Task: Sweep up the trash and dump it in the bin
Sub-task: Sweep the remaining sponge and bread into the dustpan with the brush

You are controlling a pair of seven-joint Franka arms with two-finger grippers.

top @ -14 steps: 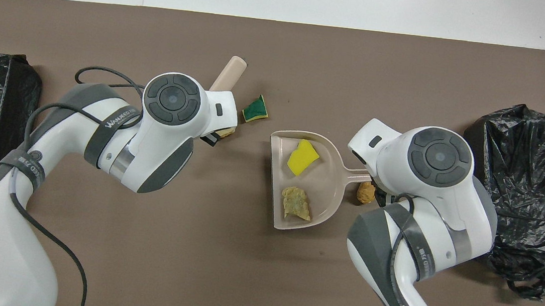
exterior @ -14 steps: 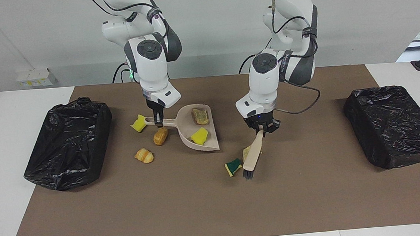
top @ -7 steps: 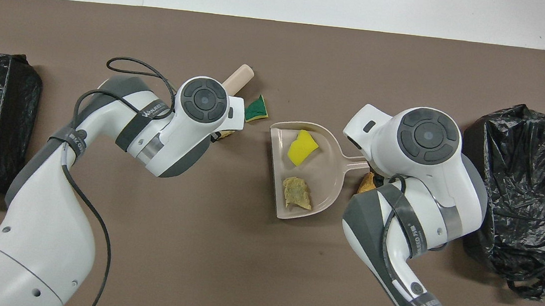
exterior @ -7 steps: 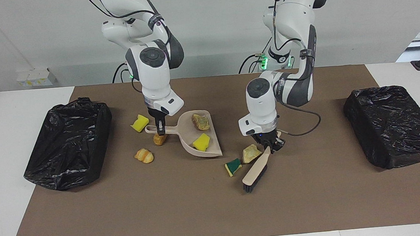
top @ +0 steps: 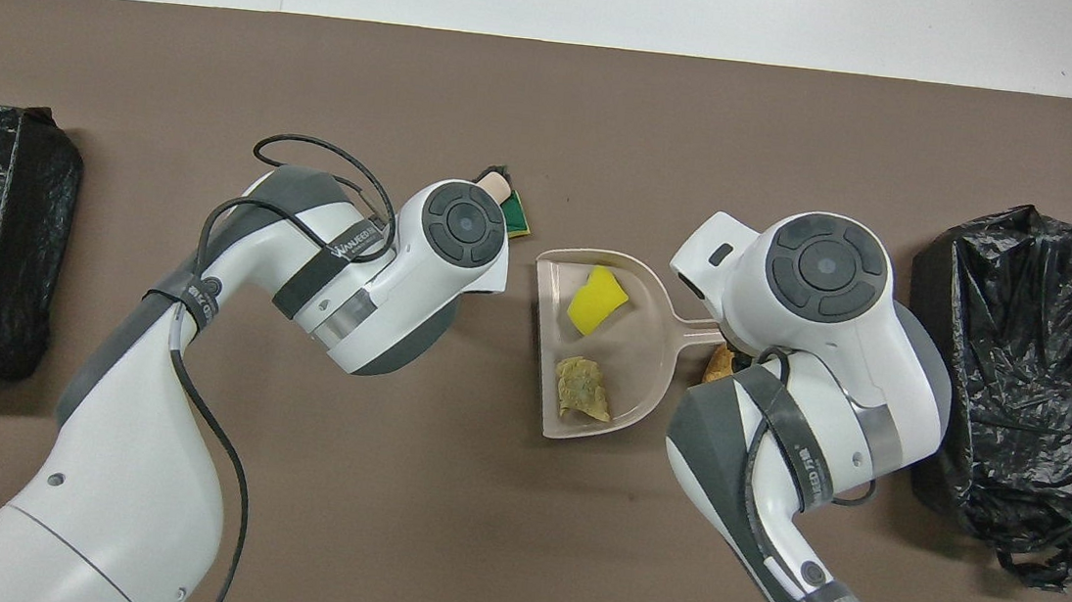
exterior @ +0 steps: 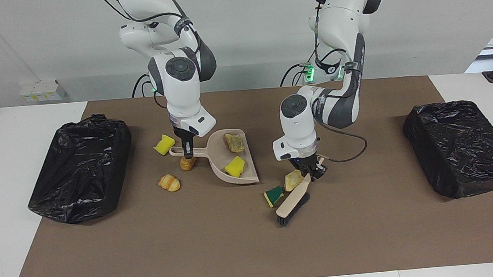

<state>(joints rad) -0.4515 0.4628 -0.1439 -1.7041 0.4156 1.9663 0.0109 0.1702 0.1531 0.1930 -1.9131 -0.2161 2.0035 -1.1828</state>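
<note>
Your left gripper [exterior: 312, 173] has its jaws pinched shut on the handle of the beige brush [exterior: 293, 201], which slants down so its black bristles rest on the brown mat [exterior: 238, 253]; your right gripper [exterior: 187, 148] is clamped on the handle of the beige dustpan [exterior: 226, 157], holding it tilted with the handle raised off the mat. Two bits of trash already lie in the pan, a yellow sponge chunk [exterior: 235, 166] and a brownish bread piece [exterior: 234, 142]. Just beside the brush sit a green-faced sponge [exterior: 273, 195] and a golden bread piece [exterior: 293, 179], both near the pan's open lip. To do this stroke well, I'd judge you should keep the bristles down on the mat, draw both bits toward the lip in one pass, and hold the pan steady against the push. Three more bits wait at the pan's handle end: a yellow sponge [exterior: 164, 144], a pastry piece [exterior: 187, 163] partly under the handle, and a croissant-like piece [exterior: 169, 182]. There is open mat between brush and pan; the black-bagged bin [exterior: 79, 169] at the right arm's end stands near the pan, the other bin [exterior: 465, 147] well apart.
</note>
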